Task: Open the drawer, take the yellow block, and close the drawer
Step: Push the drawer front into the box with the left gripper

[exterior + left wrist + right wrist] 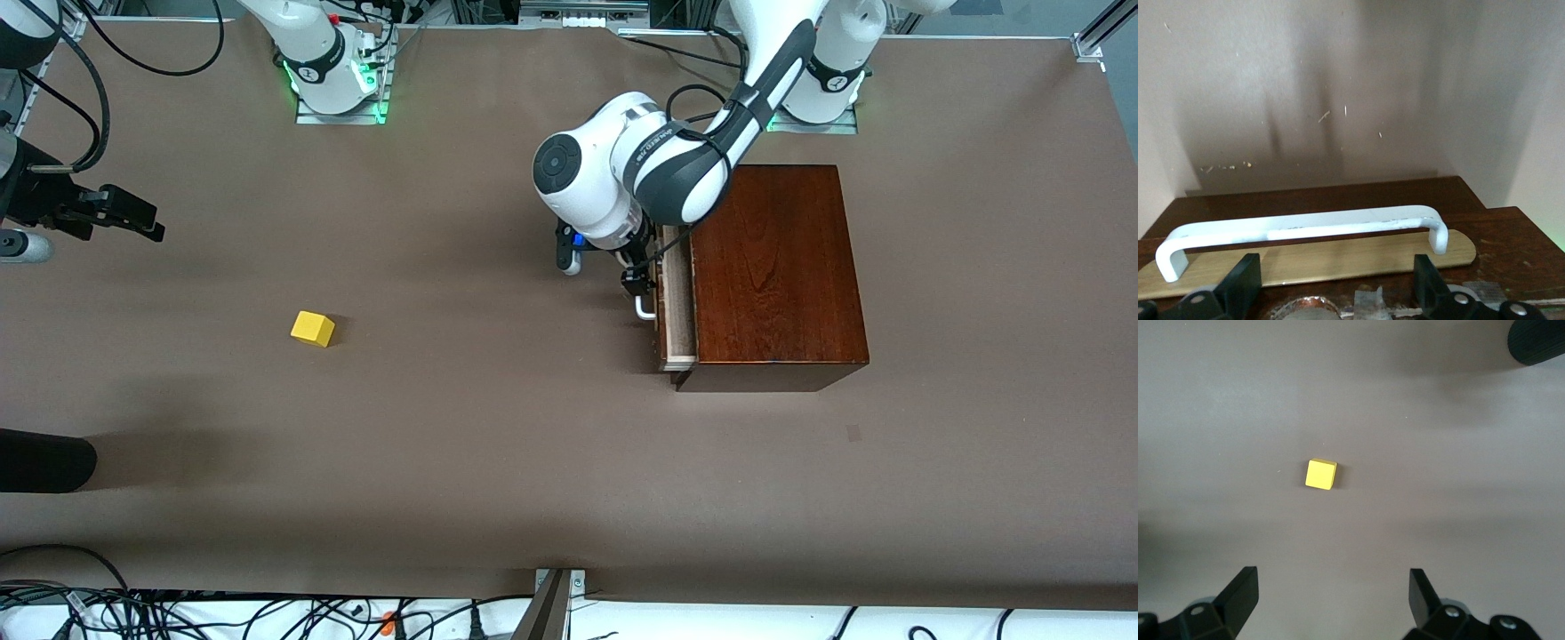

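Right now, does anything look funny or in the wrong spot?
No: the yellow block sits out on the bare table, toward the right arm's end, not in the drawer, which is only slightly open.

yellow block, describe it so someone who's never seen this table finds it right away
Start at the dark wooden box, then look along the brown table toward the right arm's end. The yellow block lies there alone, the only small, bright thing on the tabletop.

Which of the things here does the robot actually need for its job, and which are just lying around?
Needed:
- drawer, slightly open
- its white handle, by the open left gripper
- yellow block on the table, below the open right gripper

Lying about:
- cables along the table's edge
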Controlling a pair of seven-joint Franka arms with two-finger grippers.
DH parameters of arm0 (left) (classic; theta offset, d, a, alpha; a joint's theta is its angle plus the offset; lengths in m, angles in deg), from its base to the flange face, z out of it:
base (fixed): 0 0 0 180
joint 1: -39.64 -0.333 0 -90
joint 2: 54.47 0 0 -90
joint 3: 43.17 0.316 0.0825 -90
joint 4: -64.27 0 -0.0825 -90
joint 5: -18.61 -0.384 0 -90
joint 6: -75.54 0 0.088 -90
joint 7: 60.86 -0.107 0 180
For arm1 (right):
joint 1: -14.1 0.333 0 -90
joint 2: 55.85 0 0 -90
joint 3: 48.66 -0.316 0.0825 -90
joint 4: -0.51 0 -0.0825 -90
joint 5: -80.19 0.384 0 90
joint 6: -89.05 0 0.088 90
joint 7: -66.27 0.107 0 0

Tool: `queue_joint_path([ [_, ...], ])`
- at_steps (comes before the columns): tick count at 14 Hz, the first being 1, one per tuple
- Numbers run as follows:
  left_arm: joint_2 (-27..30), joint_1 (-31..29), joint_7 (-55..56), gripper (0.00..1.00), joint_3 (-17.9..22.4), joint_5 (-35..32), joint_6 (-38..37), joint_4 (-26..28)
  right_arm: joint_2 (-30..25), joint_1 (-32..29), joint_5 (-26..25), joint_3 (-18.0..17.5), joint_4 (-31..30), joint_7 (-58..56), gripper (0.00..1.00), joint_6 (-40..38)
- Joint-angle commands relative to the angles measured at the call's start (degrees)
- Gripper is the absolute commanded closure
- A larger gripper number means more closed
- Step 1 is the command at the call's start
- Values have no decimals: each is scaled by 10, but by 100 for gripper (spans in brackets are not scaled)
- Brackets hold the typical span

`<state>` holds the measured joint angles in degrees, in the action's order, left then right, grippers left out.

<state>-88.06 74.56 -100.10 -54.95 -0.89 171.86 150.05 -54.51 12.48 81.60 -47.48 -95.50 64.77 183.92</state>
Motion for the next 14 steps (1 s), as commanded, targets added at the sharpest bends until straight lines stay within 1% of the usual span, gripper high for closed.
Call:
queue_joint_path([
  [1,27,-42,-19,0,-1,-29,-3,54,5,-11,3,-8,15,-6,0,-14],
  [5,34,-62,-18,0,-3,-29,-2,66,5,-11,4,-8,15,-6,0,-14],
  [7,33,-56,-8,0,-3,-29,4,62,5,-11,4,-8,14,-6,0,-14],
  [9,31,-49,33,0,-5,-20,4,43,5,-11,4,-8,14,-6,0,-14],
  [11,29,-29,88,0,-11,-19,4,8,5,-11,4,-8,15,-6,0,-15],
  [12,27,-19,117,0,-11,-8,4,-12,5,-11,4,-8,14,-6,0,-15],
  [14,26,-8,189,0,-11,35,1,-51,5,-11,4,-8,14,-6,0,-15],
])
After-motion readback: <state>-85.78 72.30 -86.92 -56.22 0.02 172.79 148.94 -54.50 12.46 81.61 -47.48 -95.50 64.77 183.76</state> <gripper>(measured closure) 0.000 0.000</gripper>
